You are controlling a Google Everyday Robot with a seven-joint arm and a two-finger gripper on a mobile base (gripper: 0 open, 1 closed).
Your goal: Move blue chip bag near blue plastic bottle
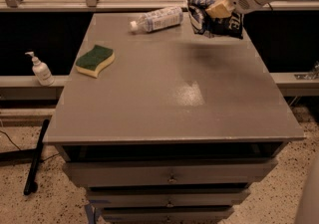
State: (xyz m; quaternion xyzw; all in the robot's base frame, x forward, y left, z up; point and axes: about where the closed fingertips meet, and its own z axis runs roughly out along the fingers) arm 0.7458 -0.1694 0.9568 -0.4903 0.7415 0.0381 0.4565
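The blue chip bag [212, 20], dark navy with white lettering, hangs in the air above the table's far right part. My gripper [219, 8] comes in from the upper right on a white arm and is shut on the bag's top. The blue plastic bottle [156, 19], clear with a blue-and-white label and white cap, lies on its side at the far edge of the table, just left of the bag.
A green and yellow sponge [94, 60] lies on the left of the grey table [174, 98]. A small white pump bottle [40, 70] stands on a ledge left of the table. Drawers sit below the tabletop. A glass railing runs behind.
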